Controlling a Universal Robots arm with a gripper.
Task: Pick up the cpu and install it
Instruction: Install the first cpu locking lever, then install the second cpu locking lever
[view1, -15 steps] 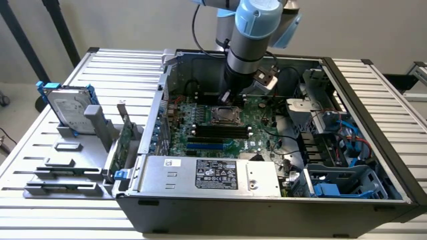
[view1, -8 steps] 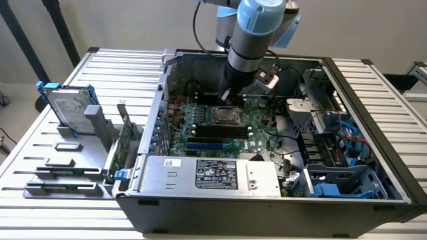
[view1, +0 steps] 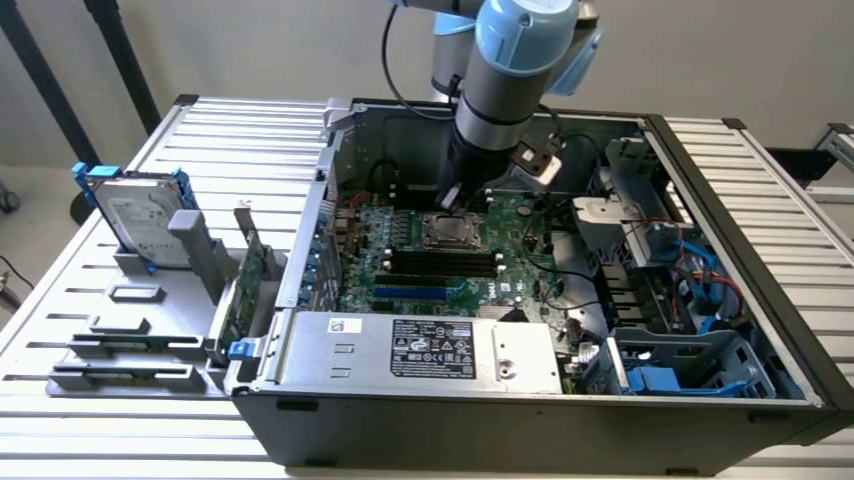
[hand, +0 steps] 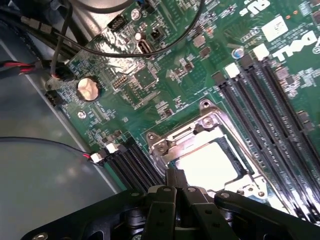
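Note:
The cpu (hand: 207, 165), a flat square chip with a bright silver top, lies inside the metal socket frame (hand: 170, 140) on the green motherboard (hand: 165, 65). My gripper (hand: 175, 176) is shut, its two dark fingers pressed together with nothing visible between them. Their tips sit at the cpu's near edge; I cannot tell whether they touch it. In the exterior view the gripper (view1: 451, 203) reaches down at a slant inside the open computer case, right over the socket and cpu (view1: 454, 233).
Black memory slots (hand: 280, 100) flank the socket, and a coin battery (hand: 87, 89) and cables (hand: 30, 65) lie nearby. The power supply (view1: 414, 350) fills the left and middle of the case front. Outside, at the exterior view's left, a hard drive with blue brackets (view1: 140, 215) stands in grey holder blocks (view1: 134, 335).

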